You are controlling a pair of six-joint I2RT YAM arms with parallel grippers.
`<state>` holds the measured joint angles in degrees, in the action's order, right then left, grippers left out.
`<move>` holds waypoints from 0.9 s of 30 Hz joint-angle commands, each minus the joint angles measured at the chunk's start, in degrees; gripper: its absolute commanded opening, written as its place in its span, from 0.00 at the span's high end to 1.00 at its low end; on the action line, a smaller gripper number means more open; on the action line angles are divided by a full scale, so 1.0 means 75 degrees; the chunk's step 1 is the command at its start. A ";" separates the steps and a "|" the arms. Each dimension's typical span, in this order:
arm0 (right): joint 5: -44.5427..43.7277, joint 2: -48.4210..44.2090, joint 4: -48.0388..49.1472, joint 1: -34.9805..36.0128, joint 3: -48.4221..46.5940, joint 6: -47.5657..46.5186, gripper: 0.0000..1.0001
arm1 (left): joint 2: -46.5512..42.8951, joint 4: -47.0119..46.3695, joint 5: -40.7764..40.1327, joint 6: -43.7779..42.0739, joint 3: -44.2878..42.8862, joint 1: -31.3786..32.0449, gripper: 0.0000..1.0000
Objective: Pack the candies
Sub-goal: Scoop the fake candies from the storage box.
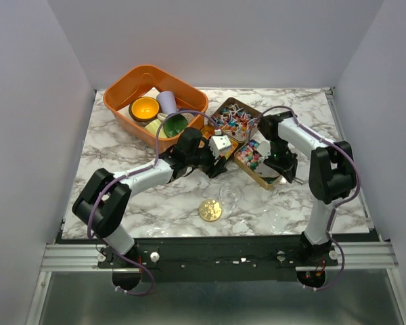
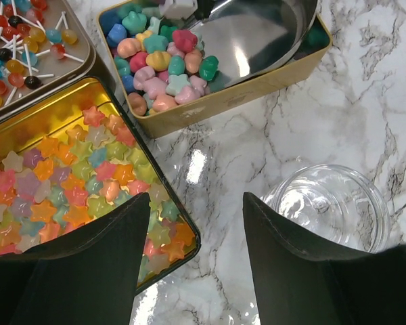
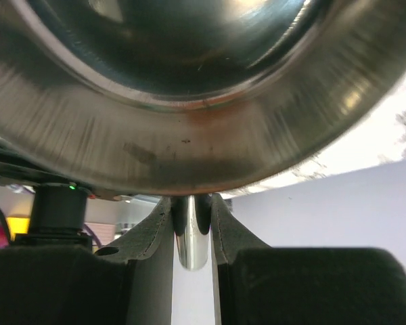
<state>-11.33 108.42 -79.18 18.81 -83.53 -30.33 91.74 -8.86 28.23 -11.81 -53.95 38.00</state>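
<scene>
The candies lie in three open tins. Star-shaped sweets (image 2: pixel 68 176) fill the gold tin at left. Pastel chunky sweets (image 2: pixel 159 61) fill the left half of the gold tin (image 2: pixel 257 84) at top. Lollipop-like sweets (image 2: pixel 17 51) fill the tin at top left. My left gripper (image 2: pixel 196 264) is open and empty over bare marble, between the star tin and a clear glass jar (image 2: pixel 335 203). My right gripper (image 3: pixel 191 223) is shut on the handle of a metal scoop (image 3: pixel 189 101), whose bowl (image 2: pixel 257 34) rests in the pastel tin. The top view shows the left gripper (image 1: pixel 216 161) and the right gripper (image 1: pixel 282 166).
An orange basket (image 1: pixel 118 95) holding coloured cups and bowls stands at the back left. A flat gold disc (image 1: pixel 210 210) lies on the marble near the front. The glass jar (image 1: pixel 230 195) stands between the disc and the tins (image 1: pixel 254 159).
</scene>
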 commanded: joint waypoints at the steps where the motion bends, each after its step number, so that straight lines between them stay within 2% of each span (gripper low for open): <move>1: 0.0819 0.0614 0.1097 0.0082 -0.0137 0.0258 0.99 | 0.0014 0.0244 -0.0213 0.0110 -0.0036 0.0043 0.32; 7: 0.1229 0.0661 0.2246 0.0082 0.0004 0.0235 0.99 | -0.0162 0.0736 -0.0307 0.0040 -0.0271 0.0043 0.32; 14: 0.1370 0.0194 0.2283 0.0071 0.0027 0.0212 0.99 | -0.0256 0.0854 -0.0319 0.0087 -0.0341 0.0031 0.32; 18: 0.1452 -0.0170 0.2692 0.0070 0.0624 0.0141 0.99 | -0.0198 0.0946 -0.0330 0.0087 -0.0446 0.0031 0.32; 27: 0.1722 -0.0990 0.4579 -0.0035 0.2276 -0.0232 0.99 | -0.0525 0.1931 -0.0506 -0.0592 -0.0950 -0.0016 0.32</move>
<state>-5.98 102.13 -60.86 18.74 -72.88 -29.85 91.09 1.43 25.91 -13.37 -58.94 38.00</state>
